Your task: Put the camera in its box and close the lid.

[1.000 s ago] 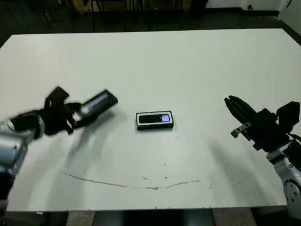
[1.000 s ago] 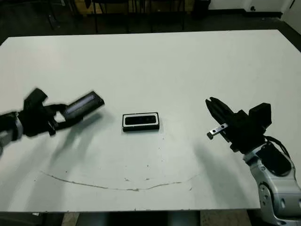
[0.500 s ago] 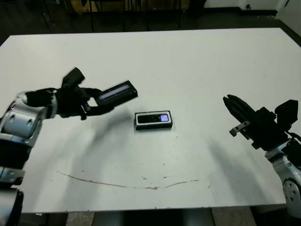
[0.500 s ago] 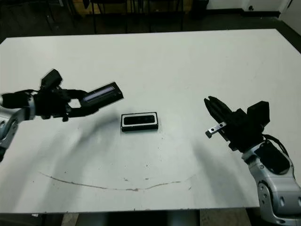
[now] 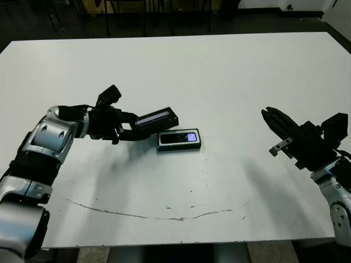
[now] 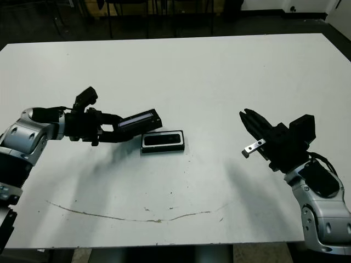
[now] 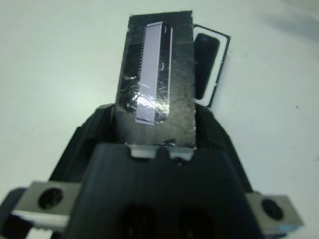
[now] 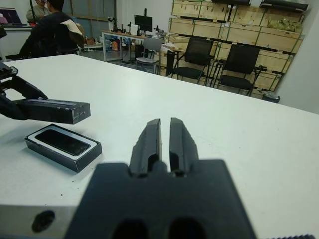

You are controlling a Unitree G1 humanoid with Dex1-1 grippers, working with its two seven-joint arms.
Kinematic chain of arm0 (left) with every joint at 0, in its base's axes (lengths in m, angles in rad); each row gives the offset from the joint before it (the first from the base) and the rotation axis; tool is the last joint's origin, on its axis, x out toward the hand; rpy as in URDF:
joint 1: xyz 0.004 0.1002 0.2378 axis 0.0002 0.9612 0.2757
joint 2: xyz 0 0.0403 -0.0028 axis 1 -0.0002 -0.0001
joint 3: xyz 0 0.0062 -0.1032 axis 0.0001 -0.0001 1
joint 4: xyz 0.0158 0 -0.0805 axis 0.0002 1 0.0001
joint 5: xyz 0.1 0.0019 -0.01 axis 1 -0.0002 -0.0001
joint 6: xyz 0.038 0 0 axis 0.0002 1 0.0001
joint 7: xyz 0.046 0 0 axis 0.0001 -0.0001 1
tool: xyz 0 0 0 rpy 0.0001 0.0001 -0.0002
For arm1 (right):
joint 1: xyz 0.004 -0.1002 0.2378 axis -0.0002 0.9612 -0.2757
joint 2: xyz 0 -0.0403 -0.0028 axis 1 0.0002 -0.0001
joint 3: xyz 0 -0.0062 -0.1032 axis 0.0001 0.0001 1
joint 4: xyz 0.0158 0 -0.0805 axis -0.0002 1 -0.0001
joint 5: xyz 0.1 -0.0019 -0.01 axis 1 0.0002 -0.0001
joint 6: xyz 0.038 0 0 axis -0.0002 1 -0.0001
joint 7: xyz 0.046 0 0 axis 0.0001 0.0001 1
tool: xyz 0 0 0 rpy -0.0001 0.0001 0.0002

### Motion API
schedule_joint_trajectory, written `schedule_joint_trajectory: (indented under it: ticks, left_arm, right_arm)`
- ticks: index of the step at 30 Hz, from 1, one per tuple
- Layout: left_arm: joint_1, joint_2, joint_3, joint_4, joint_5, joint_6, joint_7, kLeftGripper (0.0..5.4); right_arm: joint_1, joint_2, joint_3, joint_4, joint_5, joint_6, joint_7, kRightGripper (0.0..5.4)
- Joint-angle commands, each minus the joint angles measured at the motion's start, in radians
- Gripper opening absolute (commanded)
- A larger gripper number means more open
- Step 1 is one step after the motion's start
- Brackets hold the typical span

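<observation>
The box (image 5: 179, 148) lies at the table's middle, a black tray with a white lining. The camera (image 5: 176, 138) rests inside it, its blue-purple patch toward the right. My left gripper (image 5: 129, 125) is shut on the lid (image 5: 157, 118), a black cover with a silvery strip, held tilted above the table. The lid's far end hangs just over the box's left back corner. The left wrist view shows the lid (image 7: 157, 79) between the fingers and the box (image 7: 223, 55) beyond it. My right gripper (image 5: 272, 119) hovers shut and empty well to the right of the box.
A thin dark scratch (image 5: 164, 216) runs across the white table near its front edge. Beyond the far edge the right wrist view shows office chairs (image 8: 192, 57), stacked crates, and a seated person (image 8: 50, 27).
My left arm has carried the lid rightward from the table's left side up to the box. The right arm has barely moved.
</observation>
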Motion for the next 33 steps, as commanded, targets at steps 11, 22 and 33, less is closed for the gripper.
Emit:
schedule_joint_trajectory:
  ticks: [11, 22, 33]
  left_arm:
    - [-0.059, -0.045, -0.023, 0.116, 0.020, -0.038, -0.113, 2.76]
    - [-0.053, -0.075, -0.073, 0.124, 0.058, -0.055, -0.142, 2.76]
    - [-0.041, -0.106, -0.110, 0.152, 0.088, -0.061, -0.139, 2.73]
  right_arm:
    - [-0.002, -0.014, 0.001, 0.015, -0.019, 0.013, -0.002, 0.00]
    - [0.002, -0.006, -0.005, 0.025, -0.030, -0.013, -0.001, 0.00]
    - [0.007, -0.013, -0.007, 0.008, -0.029, 0.006, -0.006, 0.00]
